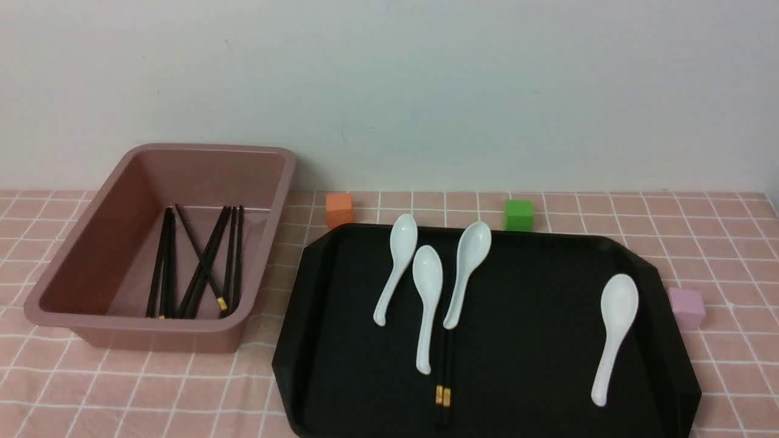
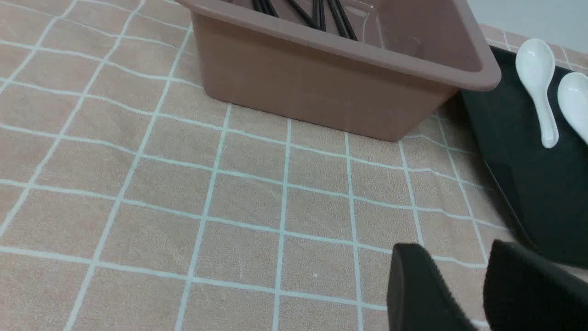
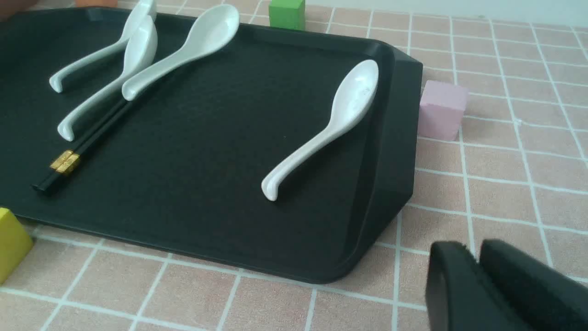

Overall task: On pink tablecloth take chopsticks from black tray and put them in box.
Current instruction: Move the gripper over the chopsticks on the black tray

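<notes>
We see one pair of chopsticks [image 1: 443, 371] left on the black tray [image 1: 529, 340], mid-width, thick gold-banded ends toward the tray's near edge, thin ends running up by the white spoons [image 1: 428, 292]. Several black sticks already lie in the box [image 1: 164, 331], on the tabletop's left side just beyond the tray's left edge. So we'd call it mostly done: this pair is left to grasp, carry over and drop in. Left pincer [image 2: 455, 280]: parted a bit, nothing in it. Right pincer [image 3: 480, 259]: tips nearly together, narrow gap at most, nothing held, out past the tray's right edge. Materials: glossy black plastic tray, cut corners, low rim; deep dusty-pink plastic box, rounded corners, flared rim; slim straight sticks; smooth shiny spoons; pink tablecloth [image 1: 718, 243], white grid, slightly wrinkled.
</notes>
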Tool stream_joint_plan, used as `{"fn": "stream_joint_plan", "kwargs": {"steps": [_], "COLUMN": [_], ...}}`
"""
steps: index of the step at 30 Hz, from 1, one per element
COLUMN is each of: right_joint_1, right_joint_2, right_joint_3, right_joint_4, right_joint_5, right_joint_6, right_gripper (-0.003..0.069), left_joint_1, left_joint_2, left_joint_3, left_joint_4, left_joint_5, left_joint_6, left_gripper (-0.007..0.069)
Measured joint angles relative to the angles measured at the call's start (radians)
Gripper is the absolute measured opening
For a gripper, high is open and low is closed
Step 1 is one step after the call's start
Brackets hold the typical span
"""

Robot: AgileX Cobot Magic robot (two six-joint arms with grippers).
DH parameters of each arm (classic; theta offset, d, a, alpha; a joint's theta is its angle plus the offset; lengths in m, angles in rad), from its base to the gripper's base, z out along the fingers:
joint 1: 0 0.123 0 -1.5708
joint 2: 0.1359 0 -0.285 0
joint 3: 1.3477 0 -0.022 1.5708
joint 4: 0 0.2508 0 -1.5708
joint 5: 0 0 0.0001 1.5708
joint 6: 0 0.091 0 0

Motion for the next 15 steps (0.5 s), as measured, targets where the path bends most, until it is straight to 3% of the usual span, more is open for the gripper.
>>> {"fn": "stream_joint_plan", "kwargs": {"steps": [15], "right_joint_1": [0.0], "right_joint_2": [0.0], "right_joint_3": [0.0], "right_joint_4": [0.0], "right_joint_5": [0.0], "right_joint_6": [0.0], "right_gripper": [0.0126], "left_joint_1": [0.0], "left_joint_2": [0.0], "left_joint_3": [0.0], "left_joint_4": [0.0], "left_joint_5": [0.0], "left_joint_6": [0.0], "left_gripper": [0.0239]}}
